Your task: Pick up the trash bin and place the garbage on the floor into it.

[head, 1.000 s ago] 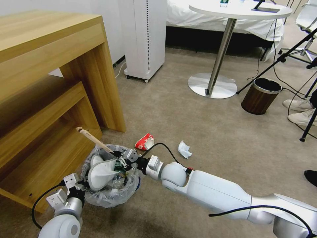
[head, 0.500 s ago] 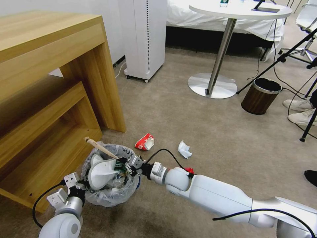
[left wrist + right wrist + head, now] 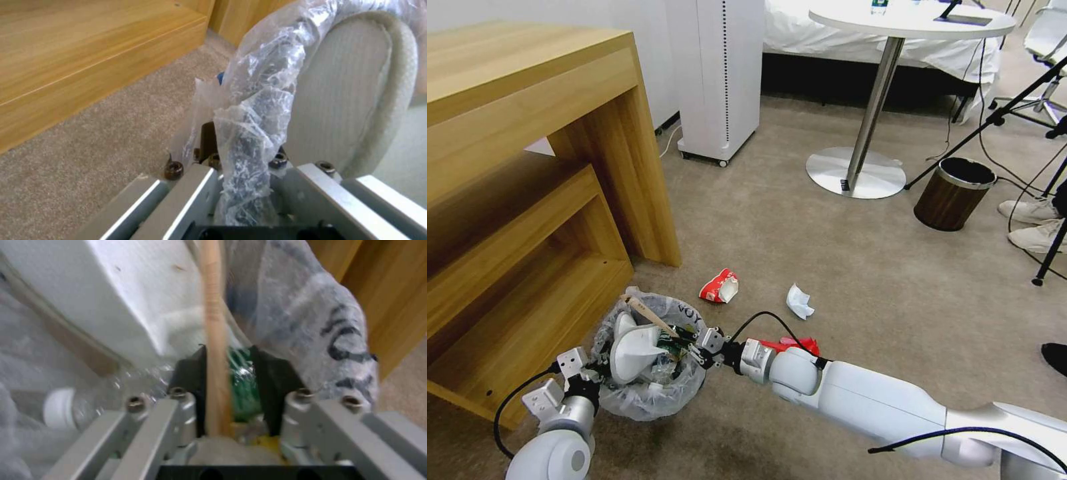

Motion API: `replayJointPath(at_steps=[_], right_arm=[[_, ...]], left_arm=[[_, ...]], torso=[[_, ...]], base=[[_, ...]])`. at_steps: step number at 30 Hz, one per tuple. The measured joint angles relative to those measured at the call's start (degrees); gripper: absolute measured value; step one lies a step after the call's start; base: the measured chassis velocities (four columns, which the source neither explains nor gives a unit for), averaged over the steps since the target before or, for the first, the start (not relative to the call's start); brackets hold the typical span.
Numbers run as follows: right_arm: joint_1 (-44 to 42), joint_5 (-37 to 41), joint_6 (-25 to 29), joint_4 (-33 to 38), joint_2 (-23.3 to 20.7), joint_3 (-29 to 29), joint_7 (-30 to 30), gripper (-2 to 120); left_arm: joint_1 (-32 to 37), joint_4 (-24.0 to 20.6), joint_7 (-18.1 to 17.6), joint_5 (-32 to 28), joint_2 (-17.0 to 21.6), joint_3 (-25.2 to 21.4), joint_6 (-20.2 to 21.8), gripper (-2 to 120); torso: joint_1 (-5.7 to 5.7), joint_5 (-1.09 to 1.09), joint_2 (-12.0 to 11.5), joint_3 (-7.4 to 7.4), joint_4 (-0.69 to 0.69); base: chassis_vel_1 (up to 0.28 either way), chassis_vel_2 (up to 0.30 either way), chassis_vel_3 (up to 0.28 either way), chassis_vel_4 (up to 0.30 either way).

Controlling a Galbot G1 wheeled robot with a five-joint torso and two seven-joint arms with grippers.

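Beside the trash bin point(image 3: 647, 393), whose rim the left gripper point(image 3: 582, 375) clamps, lie three scraps (two red wrappers point(image 3: 718, 286), one paper point(image 3: 799, 301)), while the right gripper point(image 3: 694, 345), jaws parted, straddles one wooden stick point(image 3: 650, 317).

The floor point(image 3: 800, 227) is covered with beige short-pile carpet. On the left stands a light wooden desk point(image 3: 527, 87) with a lower wooden shelf point(image 3: 514, 267) under it. Behind the desk, far in the scene, a white wall point(image 3: 627, 13) is visible, and a tall white unit on small wheels point(image 3: 717, 73) stands in front of it. Further right there is a round white table point(image 3: 914, 20) on a metal column with a round steel base point(image 3: 856, 172). Near that base, on the right, stands a brown wood-grain bin with a silver rim point(image 3: 954, 193). A bed with white sheets point(image 3: 827, 37) lies at the far side. Black tripod legs point(image 3: 994, 120) stand at the right edge.
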Motion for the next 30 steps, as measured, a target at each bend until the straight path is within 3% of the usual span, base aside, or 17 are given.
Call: replayJointPath(at_steps=[3, 11, 17, 27, 30], right_arm=[[-0.03, 0.06, 0.0, 0.57, -0.03, 0.53, 0.4, 49], [0.19, 0.62, 0.4, 1.84, 0.24, 1.54, 0.82, 73], [0.22, 0.88, 3.77, 2.73, 2.37, 2.36, -0.73, 96], [0.53, 0.91, 5.78, 5.53, 3.92, 4.35, -0.83, 100], [0.79, 3.47, 5.89, 9.98, 1.42, 6.3, -0.14, 100]], left_arm=[[0.4, -0.34, 0.01, 0.19, -0.15, 0.0, 0.0, 1], [0.74, -0.87, 0.01, 0.39, -0.36, -0.01, -0.02, 1], [0.87, -0.9, 0.1, 0.61, -0.65, -0.02, -0.07, 1], [0.56, -0.18, 0.14, 0.63, -0.65, -0.41, -0.1, 1], [0.77, -0.06, 0.13, 0.54, -0.47, -1.01, -0.12, 1]], torso=[[0.0, 0.0, 0.0, 0.0, 0.0], [0.0, 0.0, 0.0, 0.0, 0.0], [0.0, 0.0, 0.0, 0.0, 0.01], [0.0, 0.0, 0.0, 0.0, 0.01], [0.0, -0.01, 0.0, 0.0, 0.0]], base=[[0.0, 0.0, 0.0, 0.0], [0.0, 0.0, 0.0, 0.0], [0.0, 0.0, 0.0, 0.0], [0.0, 0.0, 0.0, 0.0], [0.0, 0.0, 0.0, 0.0]])
